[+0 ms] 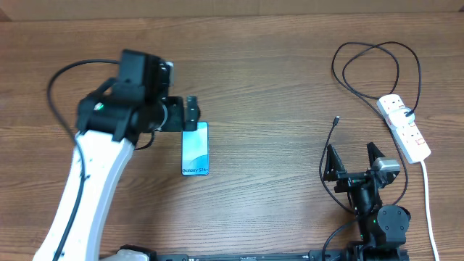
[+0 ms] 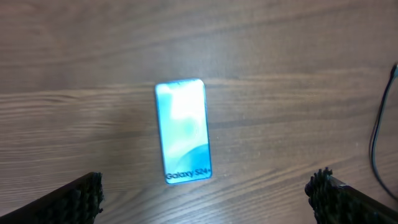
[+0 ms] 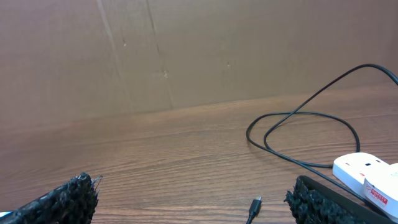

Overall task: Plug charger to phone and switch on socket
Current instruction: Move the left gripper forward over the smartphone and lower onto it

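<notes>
Below left gripper, phone, jaws wide

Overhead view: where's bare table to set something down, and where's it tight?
Widest bare patch: the middle, between the phone and the tip of the charger. Also free: the far strip left of the charger's loops, and the near strip between phone and right gripper. Crowded: the right side, with loops, socket and white cord; also the left gripper at the phone's top.

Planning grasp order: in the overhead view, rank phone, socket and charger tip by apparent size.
Largest, too close to rank: socket and phone; socket longer, phone wider.
Smallest, clearly: charger tip.
</notes>
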You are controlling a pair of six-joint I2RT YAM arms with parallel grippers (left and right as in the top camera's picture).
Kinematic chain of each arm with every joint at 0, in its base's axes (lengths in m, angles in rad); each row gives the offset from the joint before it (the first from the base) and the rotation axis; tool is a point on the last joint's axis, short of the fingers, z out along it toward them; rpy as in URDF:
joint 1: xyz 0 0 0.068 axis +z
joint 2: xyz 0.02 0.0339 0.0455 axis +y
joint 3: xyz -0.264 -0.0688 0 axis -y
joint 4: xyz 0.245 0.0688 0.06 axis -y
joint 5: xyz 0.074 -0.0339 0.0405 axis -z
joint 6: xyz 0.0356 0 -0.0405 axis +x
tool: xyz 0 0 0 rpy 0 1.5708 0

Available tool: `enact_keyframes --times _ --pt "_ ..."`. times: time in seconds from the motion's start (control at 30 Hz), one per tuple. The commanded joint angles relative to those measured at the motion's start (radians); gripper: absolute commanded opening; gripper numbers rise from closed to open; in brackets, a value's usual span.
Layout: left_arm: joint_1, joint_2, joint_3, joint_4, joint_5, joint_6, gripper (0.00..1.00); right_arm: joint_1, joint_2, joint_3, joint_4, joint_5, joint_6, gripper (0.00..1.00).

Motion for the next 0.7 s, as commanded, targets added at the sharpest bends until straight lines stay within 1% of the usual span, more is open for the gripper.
enact_keyframes --times 0.0,0.07,0.23,0.33,0.47,0.67 --pt "-0.010 0.070 0.027 -0.005 0.068 -0.025 1.00 -0.003 -0.010 -0.011 0.003 0.010 0.007 1.00" --pt "-0.010 0.116 0.027 -0.011 0.085 -0.025 1.00 -0.003 -0.010 -0.011 0.003 0.010 0.008 1.00" --pt "-0.010 0.227 0.027 -0.038 0.075 -0.026 1.00 -0.003 -0.010 -0.011 0.003 0.010 0.008 1.00" --pt "-0.010 0.292 0.026 -0.040 0.072 -0.059 1.00 -0.003 -0.010 -0.011 0.003 0.010 0.007 1.00" --pt "-0.011 0.385 0.026 -0.048 0.023 -0.103 1.00 -0.003 -0.010 -0.011 0.003 0.010 0.008 1.00" --pt "-0.028 0.507 0.026 -0.075 -0.055 -0.104 1.00 -0.003 -0.010 -0.011 0.003 0.010 0.007 1.00"
